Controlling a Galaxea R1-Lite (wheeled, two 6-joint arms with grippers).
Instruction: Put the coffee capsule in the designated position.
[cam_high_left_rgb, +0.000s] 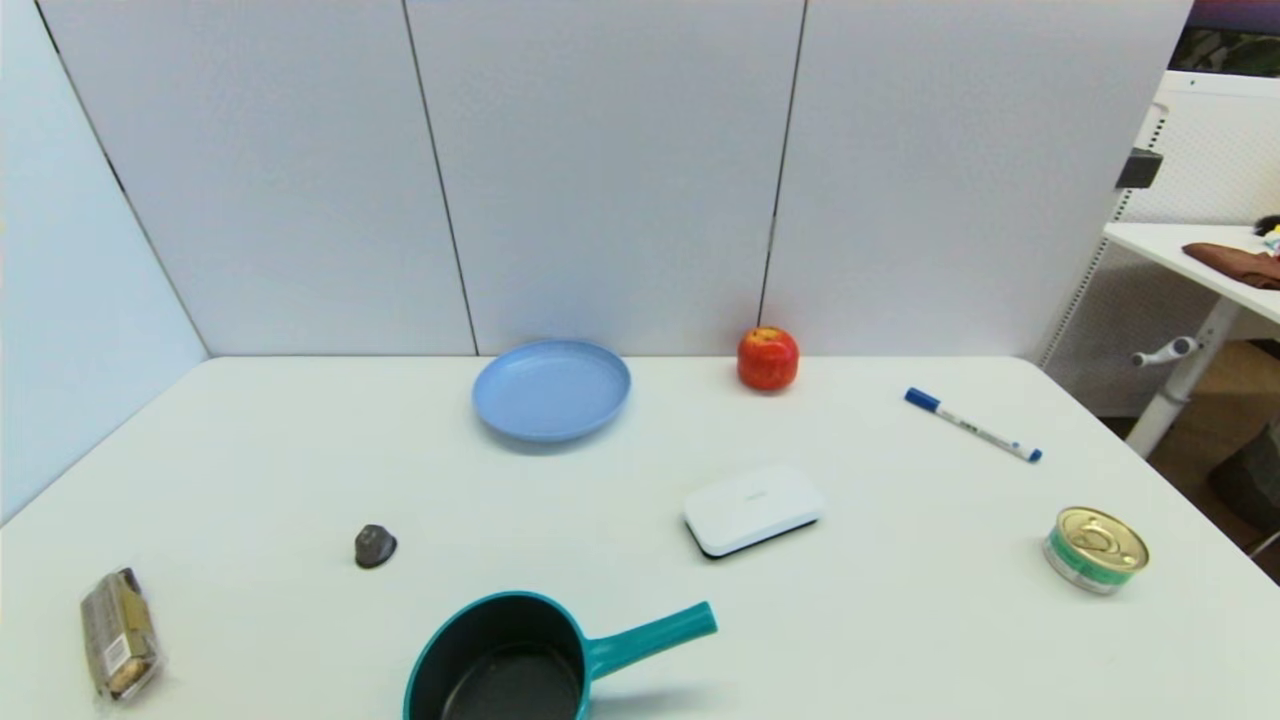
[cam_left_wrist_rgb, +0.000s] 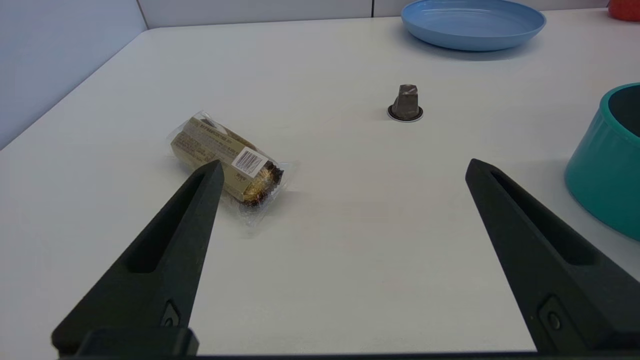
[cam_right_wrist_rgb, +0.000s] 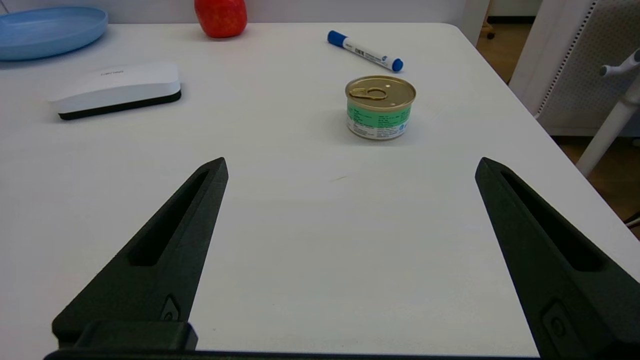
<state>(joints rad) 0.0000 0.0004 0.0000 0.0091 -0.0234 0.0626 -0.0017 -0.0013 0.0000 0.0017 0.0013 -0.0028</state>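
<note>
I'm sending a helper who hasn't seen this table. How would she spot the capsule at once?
Find the teal pot at the table's near edge. Just beyond it, toward the robot's left, the capsule stands alone. It is a tiny dark grey-brown dome with a wider rim, far smaller than the wrapped snack.

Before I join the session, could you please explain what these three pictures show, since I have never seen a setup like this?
This is a two-armed robot at a white table. The wide picture comes from a camera on its head; the other two come from cameras on its wrists, looking out between each arm's two black fingers. The left tool and the right tool are both open, hold nothing and hang low over the table's near edge.

On the table lie the coffee capsule, rim down, a wrapped snack, a teal saucepan, a blue plate, an apple, a white board eraser, a blue marker and a green tin can. The capsule stands ahead of the left tool.
</note>
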